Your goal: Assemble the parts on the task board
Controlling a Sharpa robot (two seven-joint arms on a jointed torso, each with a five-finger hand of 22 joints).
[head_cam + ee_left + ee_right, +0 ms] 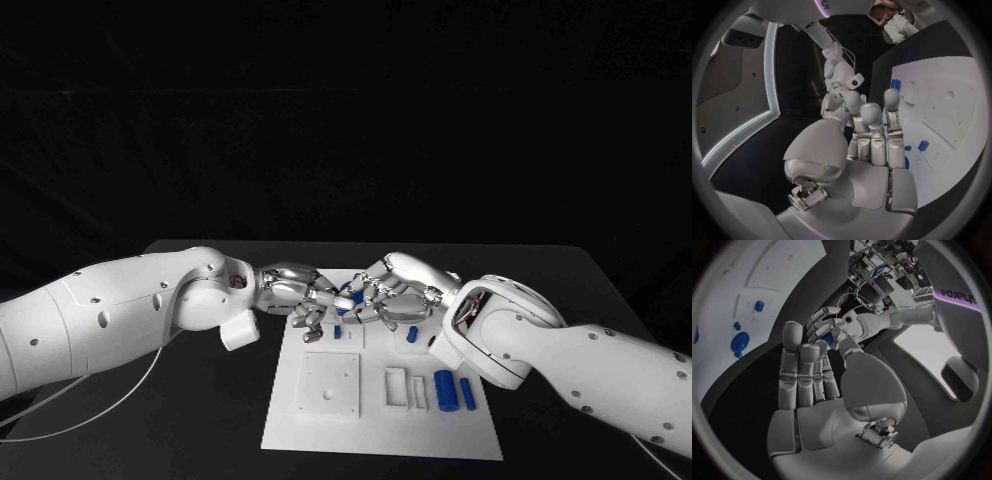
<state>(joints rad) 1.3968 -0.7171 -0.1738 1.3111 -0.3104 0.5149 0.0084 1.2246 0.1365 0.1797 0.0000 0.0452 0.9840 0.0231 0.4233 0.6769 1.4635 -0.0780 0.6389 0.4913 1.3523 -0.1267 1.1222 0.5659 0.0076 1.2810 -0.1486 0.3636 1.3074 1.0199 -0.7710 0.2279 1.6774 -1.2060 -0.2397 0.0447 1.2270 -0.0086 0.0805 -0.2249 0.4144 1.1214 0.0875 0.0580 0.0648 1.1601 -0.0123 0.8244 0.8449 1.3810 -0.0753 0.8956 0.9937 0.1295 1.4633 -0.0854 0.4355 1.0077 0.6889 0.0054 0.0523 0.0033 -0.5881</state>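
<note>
Meeting fingertip to fingertip over the far end of the white board (378,420), the left hand (299,296) and right hand (389,293) sit at the centre of the head frame. A small blue part (356,296) shows between their fingers; which hand actually grips it cannot be told. In the left wrist view the left hand's fingers (873,132) are extended side by side, with the other hand's fingers touching at their tips. The right wrist view shows the right hand's fingers (801,370) likewise fairly straight.

On the board, lower centre of the head frame, two blue cylinders (454,390) lie side by side at its right, next to white blocks (404,388). A white square plate (330,384) lies to their left. Smaller blue pieces (415,335) sit just below the hands, clear of the fingers.
</note>
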